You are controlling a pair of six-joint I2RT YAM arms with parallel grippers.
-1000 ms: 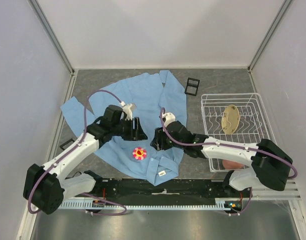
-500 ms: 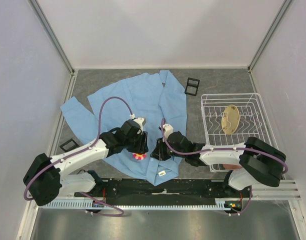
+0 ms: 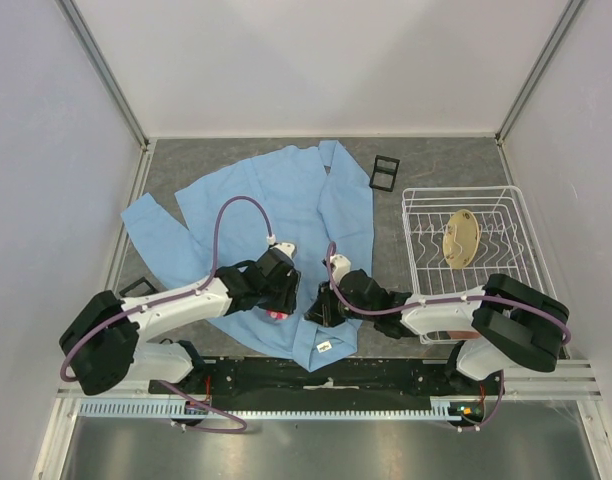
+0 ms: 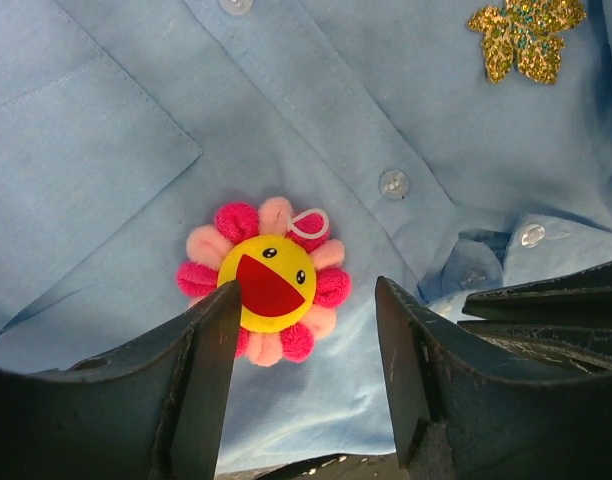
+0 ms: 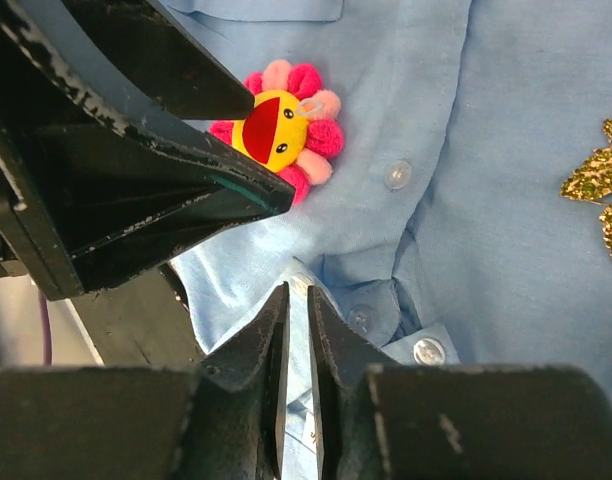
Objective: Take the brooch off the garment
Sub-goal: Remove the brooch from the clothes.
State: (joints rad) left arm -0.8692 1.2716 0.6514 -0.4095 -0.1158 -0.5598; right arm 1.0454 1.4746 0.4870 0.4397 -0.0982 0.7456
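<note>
The garment [image 3: 286, 190] is a light blue shirt spread flat on the grey table. Pinned to its front is the brooch [image 4: 264, 280], a pink-petalled flower with a yellow and dark red face. My left gripper [image 4: 306, 300] is open and low over the cloth, with the brooch's lower edge between the fingertips, close to the left finger. In the top view that gripper [image 3: 279, 300] covers most of the brooch. My right gripper [image 5: 298, 295] is shut just above the garment [image 5: 506, 120] by the button strip, just right of the brooch [image 5: 279, 130].
A glittery gold emblem [image 4: 526, 35] sits on the shirt beyond the buttons. A white wire rack [image 3: 456, 190] holding a tan oval object [image 3: 461, 237] stands at the right. Small black square frames lie at the back [image 3: 385, 172] and at the left [image 3: 136, 290].
Both arms have swung in toward the near part of the shirt. The left gripper came down over the brooch. The right gripper's jaws closed just above the shirt.
</note>
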